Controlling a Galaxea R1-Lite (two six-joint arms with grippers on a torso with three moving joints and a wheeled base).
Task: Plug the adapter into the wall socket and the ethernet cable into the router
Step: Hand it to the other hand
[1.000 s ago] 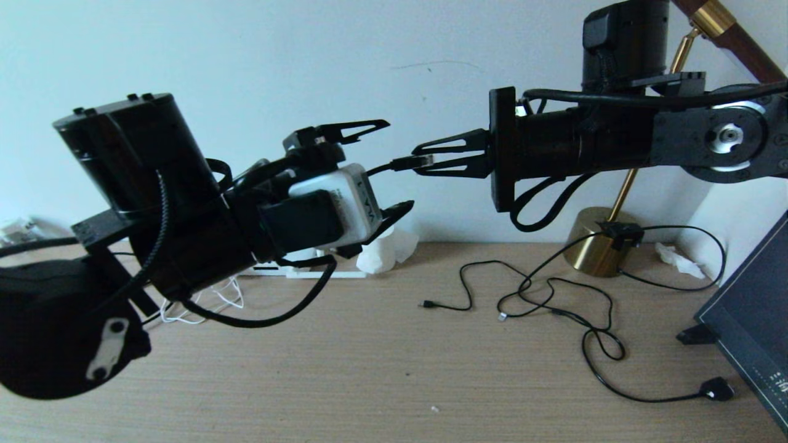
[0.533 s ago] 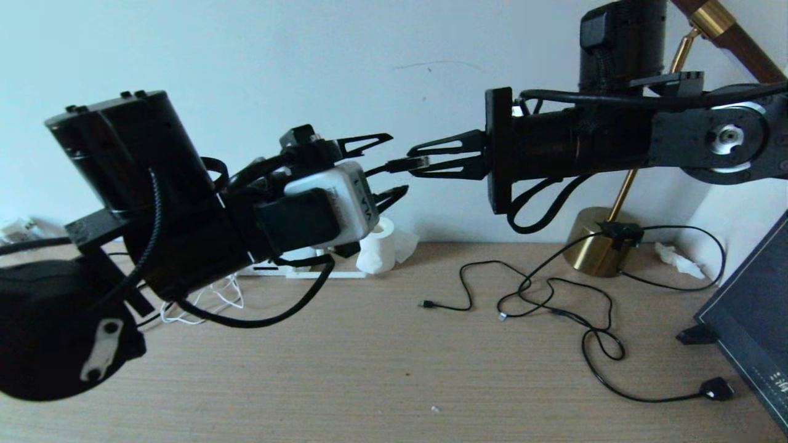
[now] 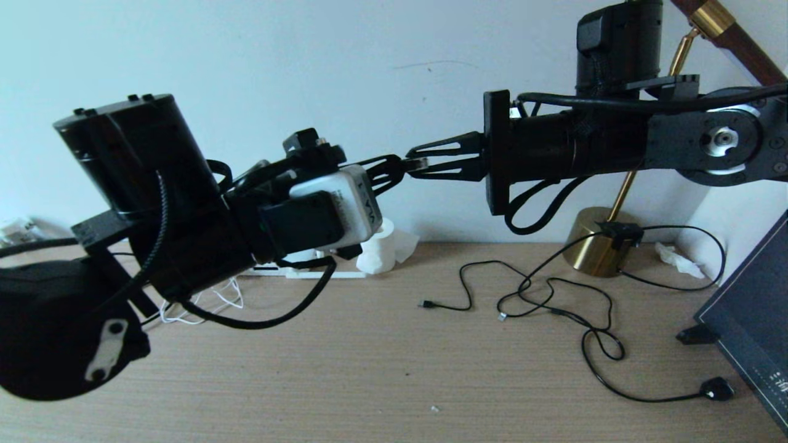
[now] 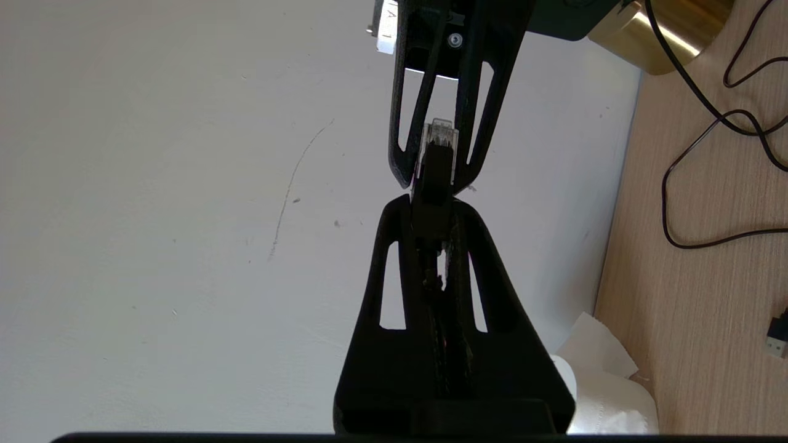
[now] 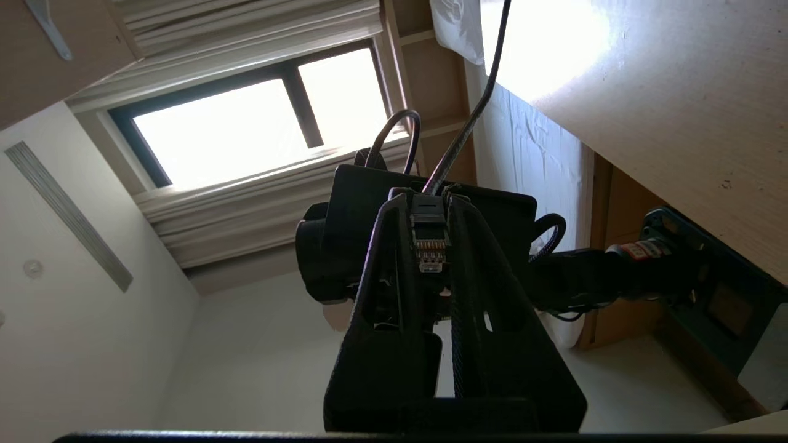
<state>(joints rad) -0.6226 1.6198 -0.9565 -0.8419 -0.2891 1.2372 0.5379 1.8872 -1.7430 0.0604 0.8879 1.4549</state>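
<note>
Above wooden counter (image 3: pixel 369 369), both end effectors (image 3: pixel 385 174) (image 3: pixel 422 165) clamp thick black ethernet cable's clip plug (image 4: pixel 438 161), apparently for regrasp.

Both hands meet tip to tip above the bench, well off its surface: left hand (image 3: pixel 391 174) on the left, right hand (image 3: pixel 414 163) on the right, w/ the ethernet cable (image 3: pixel 418 163) plug between them. On the bench's back edge by the wall: paper roll (image 3: pixel 377 253) mid-left, lamp base (image 3: pixel 597 241) toward the right. Loose thin cables (image 3: pixel 557 311) lie in front of the lamp base, monitor (image 3: pixel 748 323) at the right edge.
</note>
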